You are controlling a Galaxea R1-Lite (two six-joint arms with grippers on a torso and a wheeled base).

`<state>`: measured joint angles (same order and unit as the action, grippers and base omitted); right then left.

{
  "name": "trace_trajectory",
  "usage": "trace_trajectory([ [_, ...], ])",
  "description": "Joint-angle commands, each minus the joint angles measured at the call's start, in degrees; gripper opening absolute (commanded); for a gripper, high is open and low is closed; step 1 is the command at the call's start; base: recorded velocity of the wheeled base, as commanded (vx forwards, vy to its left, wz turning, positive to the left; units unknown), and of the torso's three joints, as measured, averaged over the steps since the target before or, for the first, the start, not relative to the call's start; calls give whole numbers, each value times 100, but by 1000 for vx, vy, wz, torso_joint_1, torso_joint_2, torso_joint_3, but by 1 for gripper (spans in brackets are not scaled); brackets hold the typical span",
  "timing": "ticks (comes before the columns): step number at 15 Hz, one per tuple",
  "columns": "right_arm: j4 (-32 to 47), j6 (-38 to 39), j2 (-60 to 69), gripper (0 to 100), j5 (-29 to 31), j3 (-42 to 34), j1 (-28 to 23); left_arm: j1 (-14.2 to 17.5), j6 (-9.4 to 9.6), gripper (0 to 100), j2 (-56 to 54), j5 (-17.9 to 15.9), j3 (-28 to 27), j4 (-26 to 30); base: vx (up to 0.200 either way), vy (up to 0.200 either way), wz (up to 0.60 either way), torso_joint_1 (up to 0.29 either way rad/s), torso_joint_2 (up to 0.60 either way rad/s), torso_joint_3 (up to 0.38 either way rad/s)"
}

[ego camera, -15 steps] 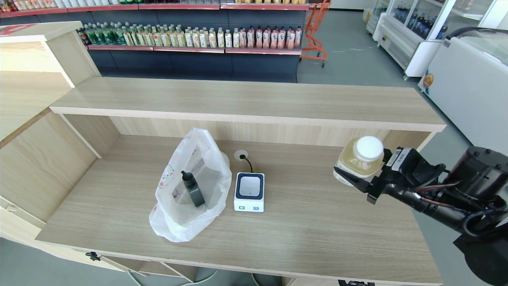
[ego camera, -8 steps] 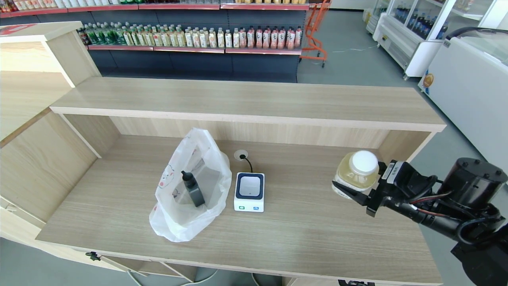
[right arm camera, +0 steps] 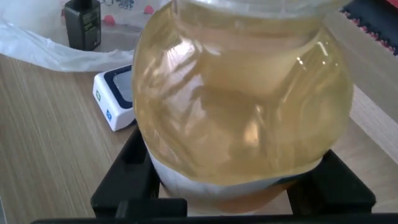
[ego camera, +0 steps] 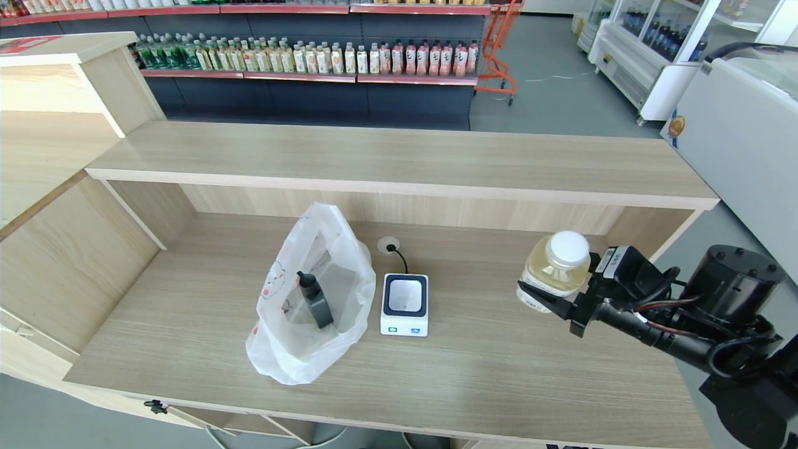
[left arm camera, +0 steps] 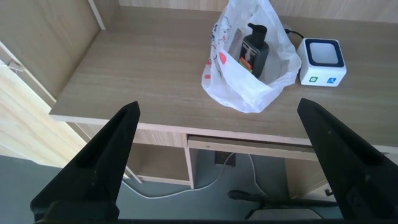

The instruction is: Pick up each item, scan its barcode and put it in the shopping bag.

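A round bottle of yellowish liquid with a white cap [ego camera: 554, 269] hangs above the right end of the counter, with my right gripper [ego camera: 548, 294] shut on its lower body. Up close, the bottle [right arm camera: 242, 106] sits between the black fingers [right arm camera: 124, 183]. The white scanner with a dark window [ego camera: 405, 304] stands at the counter's middle, left of the bottle. Beside it the white shopping bag [ego camera: 293, 349] stands open with a dark pump bottle [ego camera: 315, 300] inside. My left gripper [left arm camera: 214, 165] is open and holds nothing, raised in front of the counter's front edge, with the bag [left arm camera: 239, 93] beyond it.
The wooden counter [ego camera: 486, 368] has a raised back shelf [ego camera: 399, 156] and side walls. The scanner's cable runs to a hole [ego camera: 388, 244] in the countertop. Bare countertop lies between the scanner and the held bottle. Drink shelves and freezers stand in the room behind.
The right gripper has lowered the bottle and carried it slightly left toward the scanner. The head camera has shifted a little, so the whole scene sits further right.
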<state>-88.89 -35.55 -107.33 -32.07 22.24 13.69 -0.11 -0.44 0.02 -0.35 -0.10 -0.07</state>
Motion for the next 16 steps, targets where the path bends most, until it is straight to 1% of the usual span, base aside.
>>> trace_trajectory([
  [1, -5, 48, -87, 0, 8, 88, -7, 11, 0, 100, -2, 0, 1, -1, 0, 200, 0, 12, 7, 7],
  [5, -5, 66, -271, 0, -1, 281, -24, 11, 18, 100, -2, 0, 1, -1, 0, 200, 0, 0, 6, 8],
  [9, -5, 215, -315, 0, 8, 325, -51, 11, 26, 100, -2, 0, 1, -1, 0, 0, 0, 0, 0, 0],
  [13, -14, 523, -412, 0, 8, 352, -51, 11, 26, 100, -2, 0, 1, -1, 200, 0, 0, 2, 4, -1],
  [14, -14, 681, -517, 0, 8, 343, -77, 11, 0, 100, -2, 0, 1, -1, 200, 0, 0, -17, -2, 2],
  [16, -32, 1243, -816, 0, 17, 387, -86, 11, 9, 100, -2, 0, 1, -1, 0, 0, 0, 0, 0, 0],
])
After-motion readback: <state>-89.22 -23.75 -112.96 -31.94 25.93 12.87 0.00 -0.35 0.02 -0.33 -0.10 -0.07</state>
